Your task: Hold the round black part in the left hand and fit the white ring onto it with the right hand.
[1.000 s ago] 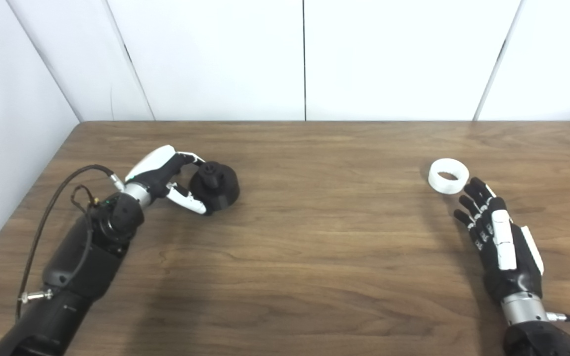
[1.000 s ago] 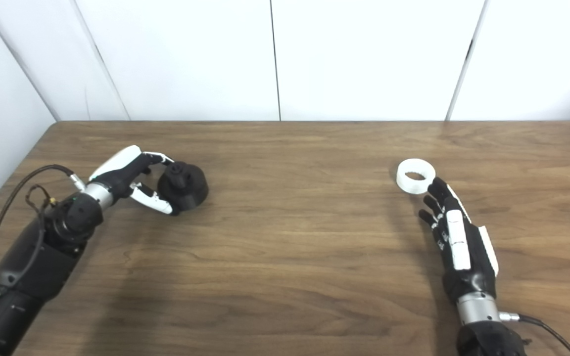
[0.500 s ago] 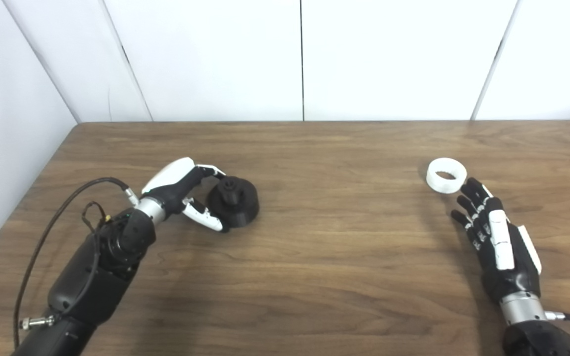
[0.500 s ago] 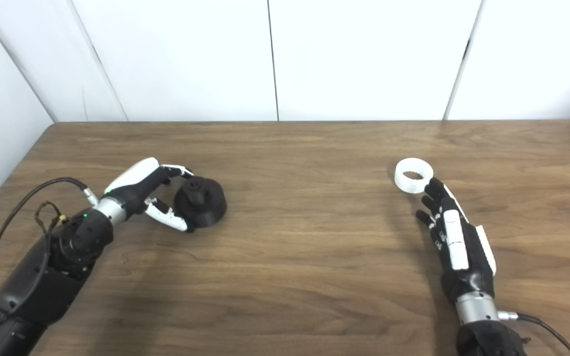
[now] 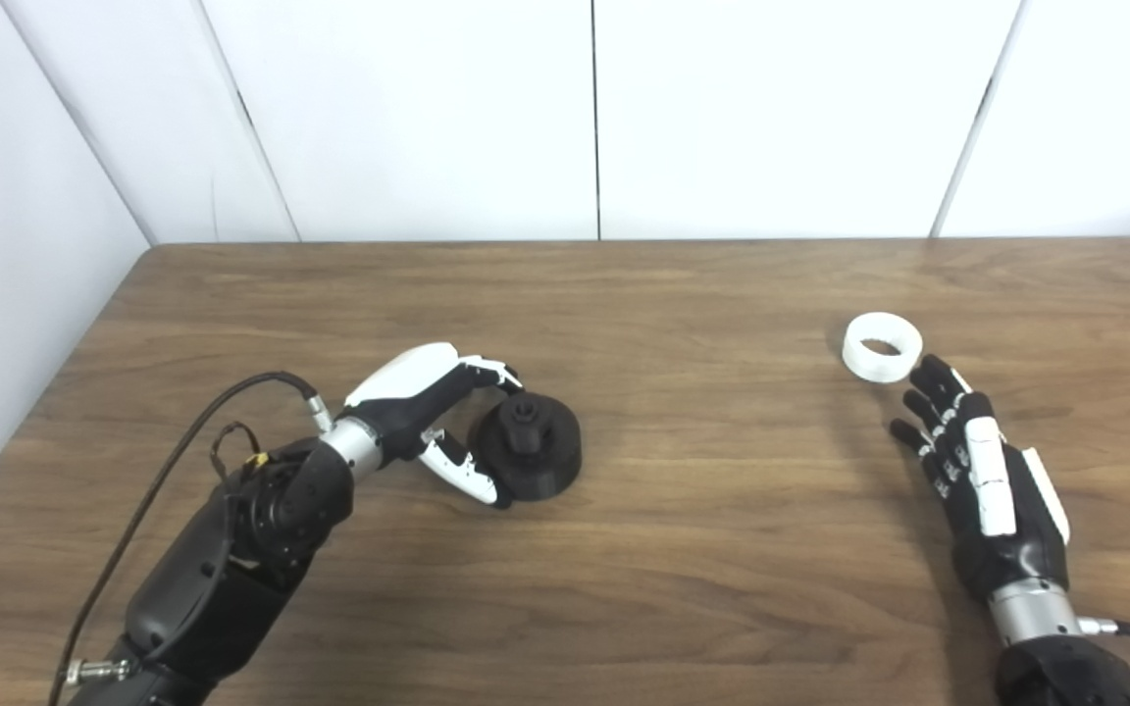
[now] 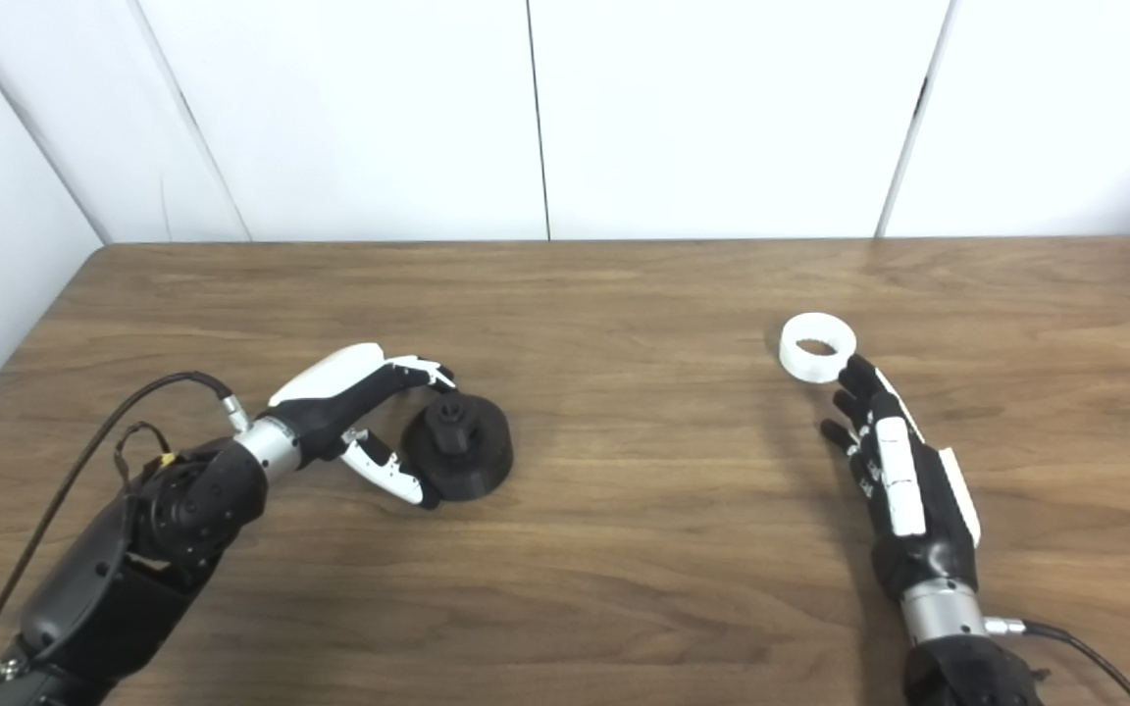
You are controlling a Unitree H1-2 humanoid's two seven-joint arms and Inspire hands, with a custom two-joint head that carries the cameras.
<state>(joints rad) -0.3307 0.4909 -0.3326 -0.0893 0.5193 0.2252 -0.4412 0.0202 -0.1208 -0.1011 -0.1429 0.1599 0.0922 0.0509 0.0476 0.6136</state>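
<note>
The round black part (image 5: 533,457) with a small knob on top stands on the wooden table (image 5: 702,549), left of centre. My left hand (image 5: 420,405) is shut on it from its left side, fingers over its far edge and thumb at its near edge. The white ring (image 5: 882,346) lies flat on the table at the right. My right hand (image 5: 979,482) is open and empty, fingers straight, with its fingertips just short of the ring's near right edge. The same scene shows in the right eye view, with the black part (image 6: 460,452) and the ring (image 6: 817,346).
White wall panels (image 5: 594,118) rise behind the table's far edge, and a white wall (image 5: 6,255) runs along its left side. A black cable (image 5: 182,461) loops from my left forearm.
My left hand has carried the black part to the right and nearer to me across the table. My right hand and the white ring have stayed about where they were.
</note>
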